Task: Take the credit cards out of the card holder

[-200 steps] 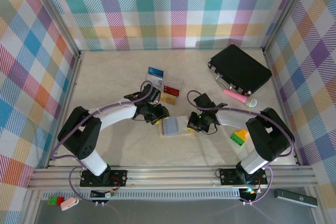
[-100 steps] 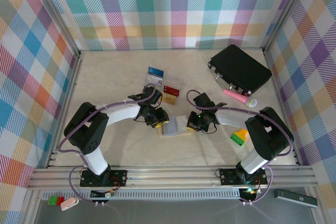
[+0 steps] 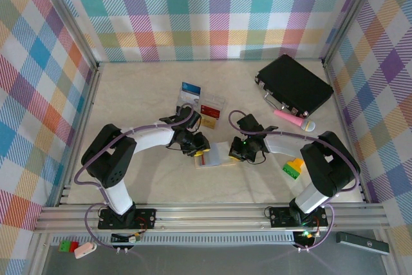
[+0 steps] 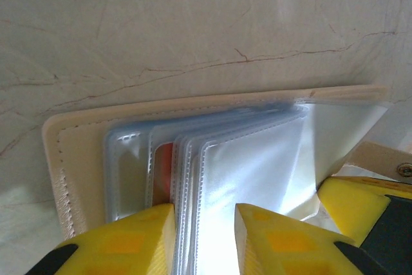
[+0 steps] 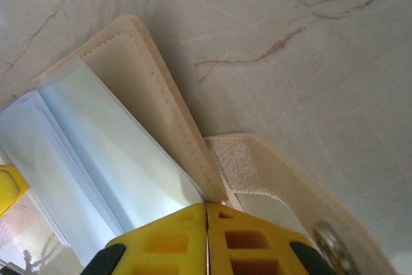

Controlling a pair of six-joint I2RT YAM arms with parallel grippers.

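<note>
Left jaws astride clear sleeves (image 4: 244, 159) of cream card holder (image 4: 74, 152).

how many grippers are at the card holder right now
2. The left gripper straddles the clear sleeves at the card holder's left end; the right gripper is shut on its right cover.

Bright plaid walls (image 3: 212, 11) close in a pale, marble-veined table (image 3: 148, 181), with a metal rail (image 3: 212, 212) along the bottom edge.
</note>
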